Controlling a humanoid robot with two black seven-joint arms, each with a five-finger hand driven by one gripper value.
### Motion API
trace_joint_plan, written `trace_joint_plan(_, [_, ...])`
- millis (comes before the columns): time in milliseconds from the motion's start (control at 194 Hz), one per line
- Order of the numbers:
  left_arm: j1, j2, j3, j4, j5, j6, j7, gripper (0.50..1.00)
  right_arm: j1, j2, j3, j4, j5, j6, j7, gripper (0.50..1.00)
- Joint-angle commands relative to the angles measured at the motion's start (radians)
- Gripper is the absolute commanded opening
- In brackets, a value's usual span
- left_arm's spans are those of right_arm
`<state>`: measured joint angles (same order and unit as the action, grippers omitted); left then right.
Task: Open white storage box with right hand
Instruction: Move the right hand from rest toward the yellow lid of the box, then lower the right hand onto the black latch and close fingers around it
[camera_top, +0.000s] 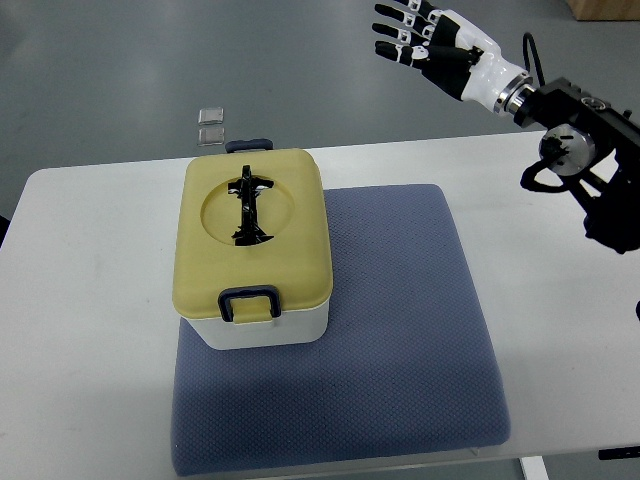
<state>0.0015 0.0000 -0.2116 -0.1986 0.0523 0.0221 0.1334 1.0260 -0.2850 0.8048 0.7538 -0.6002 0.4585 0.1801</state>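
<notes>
The white storage box (258, 325) sits shut on the left part of a blue mat (390, 330), its yellow lid (255, 235) clipped down by a dark latch (249, 300) at the near edge and another at the far edge. The right hand (425, 40) hangs well apart, up beyond the table's (90, 330) far edge, fingers (392, 28) spread and empty. The reach looks barely begun; next it likely must come down to a latch. Grey floor lies beyond, with two small clear pieces (211, 124).

A lab or test room: a plain white table (80, 300) stands on bare grey floor (120, 70), a blue mat (400, 340) laid on the table.
</notes>
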Motion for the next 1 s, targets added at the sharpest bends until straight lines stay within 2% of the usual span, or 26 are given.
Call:
trace_joint_plan(0, [0.0,0.0,0.0,-0.005,0.0,-0.001,0.0,1.0,0.092,-0.039,-0.039,0.074,-0.277,0.069,0.009,0.93])
trace_joint_plan(108, [0.0,0.0,0.001,-0.007,0.0,-0.001,0.0,1.0,0.164,-0.053,-0.068,0.2,-0.524,0.106,0.038,0.93])
trace_joint_plan(227, [0.0,0.0,0.001,-0.008,0.0,-0.001,0.0,1.0,0.223,-0.054,-0.127,0.338,-0.757,0.109,0.071,0.93])
trace_joint_plan(304, [0.0,0.0,0.0,-0.007,0.0,-0.001,0.0,1.0,0.262,-0.051,-0.19,0.383,-0.86,0.101,0.107,0.93])
trace_joint_plan(412, [0.0,0.0,-0.002,-0.007,0.0,-0.001,0.0,1.0,0.327,-0.049,-0.3,0.394,-0.975,0.069,0.139,0.93])
trace_joint_plan(525, [0.002,0.0,-0.002,0.001,0.0,-0.001,0.0,1.0,0.376,-0.04,-0.43,0.392,-1.029,-0.046,0.157,0.93])
trace_joint_plan(690, [0.002,0.0,-0.002,-0.001,0.0,-0.001,0.0,1.0,0.375,-0.034,-0.481,0.394,-1.046,-0.132,0.157,0.93])
trace_joint_plan(994, [0.002,0.0,0.0,-0.005,0.0,-0.001,0.0,1.0,0.347,-0.023,-0.529,0.394,-1.047,-0.195,0.162,0.93])
